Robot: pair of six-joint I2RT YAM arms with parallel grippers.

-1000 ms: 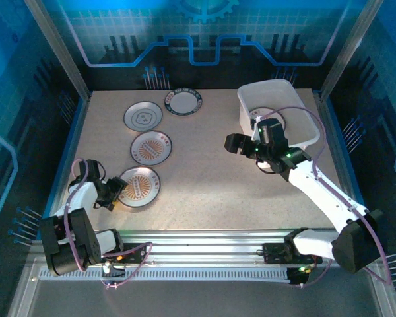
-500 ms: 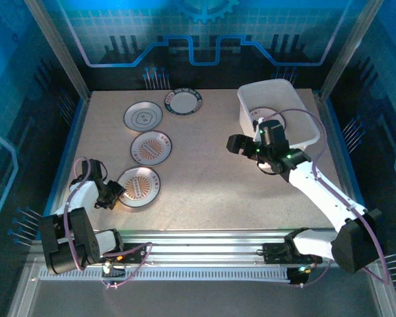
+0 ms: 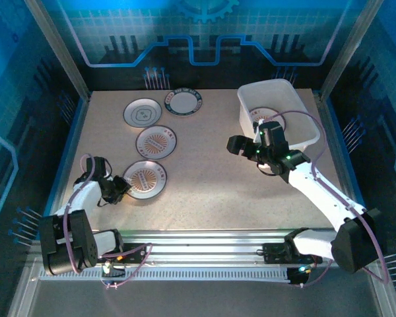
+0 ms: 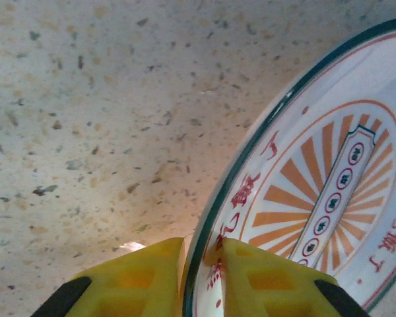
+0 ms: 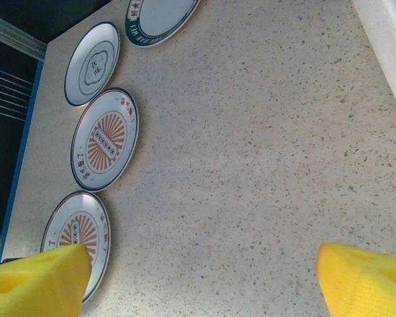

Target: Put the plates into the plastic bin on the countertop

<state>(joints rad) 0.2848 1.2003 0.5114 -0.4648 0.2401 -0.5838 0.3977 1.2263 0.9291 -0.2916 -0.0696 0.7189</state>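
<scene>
Red characters in an East Asian script run in a ring around the orange rays of the nearest sunburst plate (image 4: 330,191). In the close left wrist view, one character is a simple T-shaped stroke and the others are denser. The slant and the cropped edge keep me from reading any of them for sure. A long band across the plate's centre carries a row of small red-ringed roundels, each with a tiny mark inside, too small to read.

In the right wrist view, the second sunburst plate (image 5: 104,140) bears the same kind of red ring and band, also illegible. The green-rimmed plate (image 5: 160,14) has pale lettering along its dark rim, unreadable. The grey-motif plate (image 5: 92,63) shows a few tiny marks at its centre, unreadable too.
</scene>
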